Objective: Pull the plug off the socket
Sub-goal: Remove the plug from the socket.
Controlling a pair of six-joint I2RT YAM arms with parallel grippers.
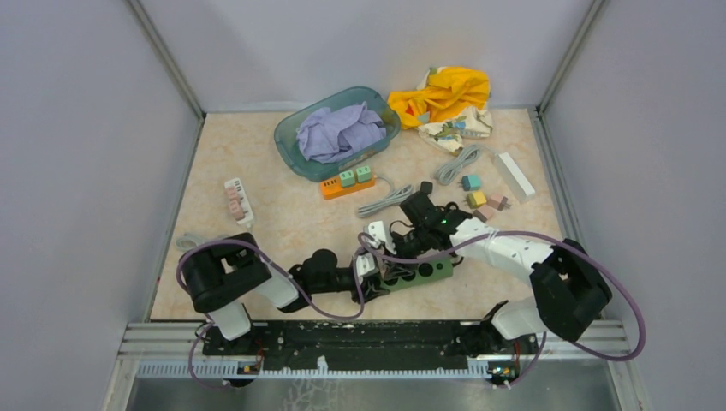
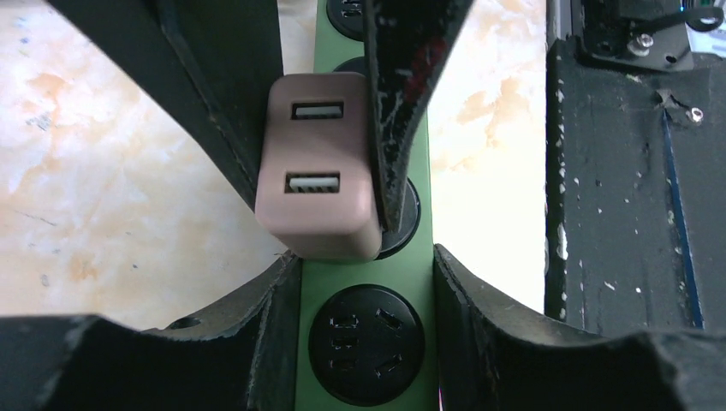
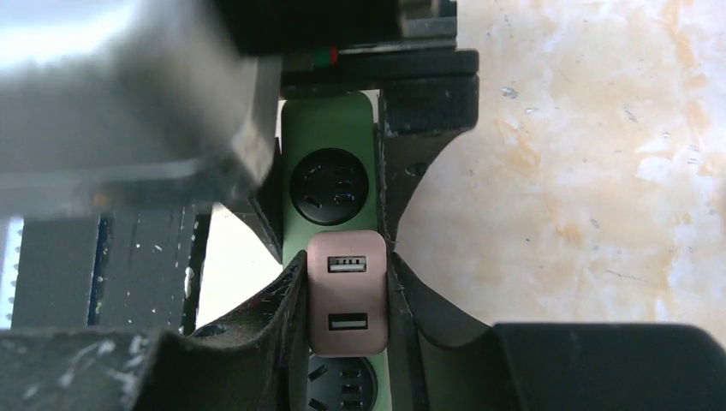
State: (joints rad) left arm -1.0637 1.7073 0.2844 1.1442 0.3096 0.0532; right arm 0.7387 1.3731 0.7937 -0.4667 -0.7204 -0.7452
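A green power strip (image 1: 425, 271) with black round sockets lies near the table's front edge. A pink plug (image 3: 348, 291) with two USB ports is held above it. My right gripper (image 3: 348, 301) is shut on the pink plug, one finger on each side. My left gripper (image 2: 368, 338) is shut on the green power strip (image 2: 368, 274), clamping its two long edges just below the plug (image 2: 317, 171). In the top view both grippers meet over the strip, left (image 1: 366, 278) and right (image 1: 392, 250). The plug's pins are out of the socket.
A teal basket (image 1: 281, 137) with purple cloth stands at the back. An orange power strip (image 1: 347, 181), a white strip (image 1: 238, 201), another white strip (image 1: 515, 175), small adapters (image 1: 481, 200), grey cables (image 1: 458, 163) and a yellow cloth (image 1: 445, 94) lie further back.
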